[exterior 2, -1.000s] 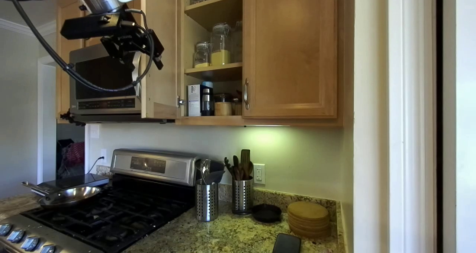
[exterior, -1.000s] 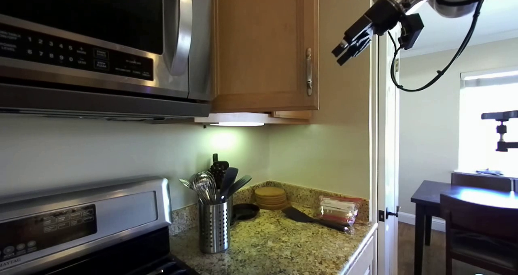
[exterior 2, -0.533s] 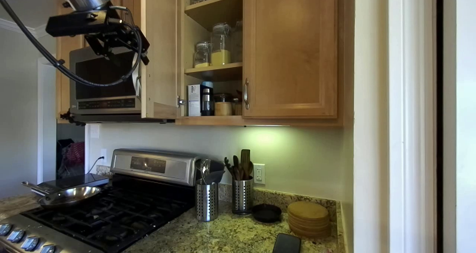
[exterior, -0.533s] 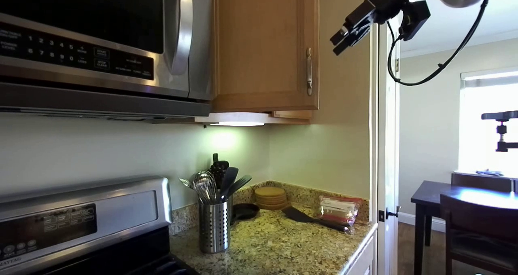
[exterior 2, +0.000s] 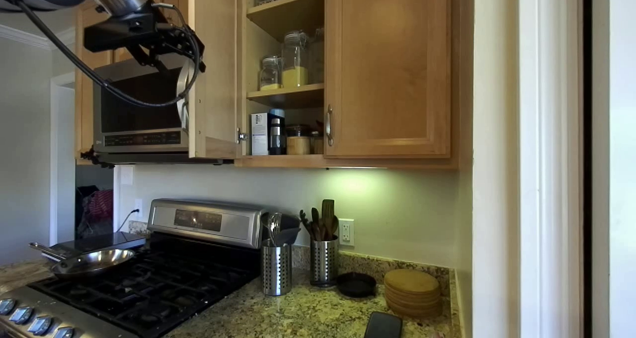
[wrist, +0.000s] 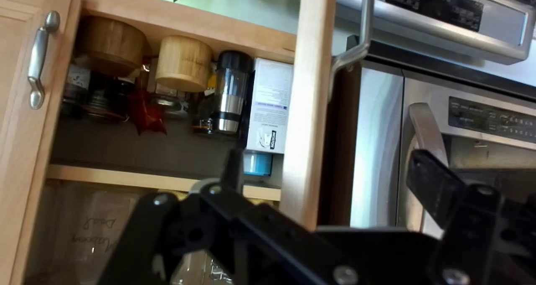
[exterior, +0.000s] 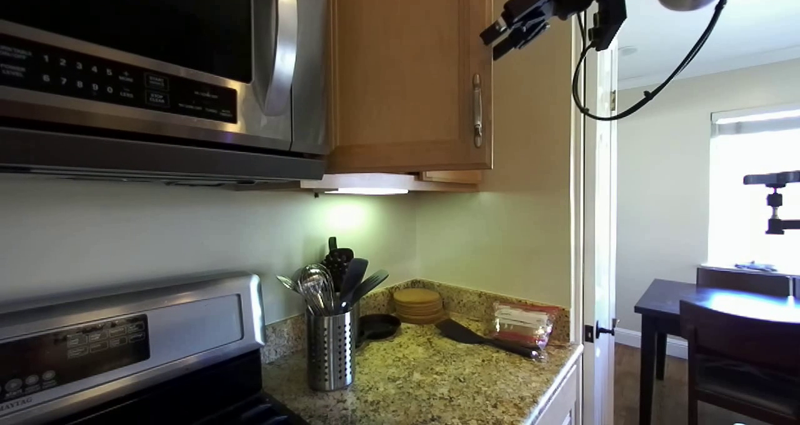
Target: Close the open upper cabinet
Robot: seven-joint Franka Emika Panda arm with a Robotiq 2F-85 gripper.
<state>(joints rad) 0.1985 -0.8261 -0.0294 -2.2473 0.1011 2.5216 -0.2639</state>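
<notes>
A black two-fingered robotic gripper [wrist: 328, 172] hangs high in a kitchen, its fingers [wrist: 433, 180] spread well apart. In the wrist view, the pale wooden edge of an open cabinet door [wrist: 307, 121] runs between them; whether they touch it, one cannot tell. In an exterior view, the fingertips overlap the door's outer edge, above its slim silver bar handle [exterior: 477, 109].

The tall, honey-brown wooden upper cabinet [exterior 2: 280, 161] is mounted on the wall, its open door standing out beside a stainless steel microwave with a dark glass door [exterior 2: 144, 104]; the companion flat-panel door [exterior 2: 387, 69] sits flush. On the exposed shelves are a tall clear glass jar partly filled with yellow [exterior 2: 295, 64], a white printed box [wrist: 271, 100] and a black-and-silver tumbler [wrist: 230, 100].

Below, perforated steel utensil canisters [exterior 2: 277, 273], a small black skillet [exterior 2: 356, 284] and a stack of round tan discs [exterior 2: 412, 281] line a speckled stone countertop [exterior 2: 308, 313] next to a black-grated stove [exterior 2: 149, 288].
</notes>
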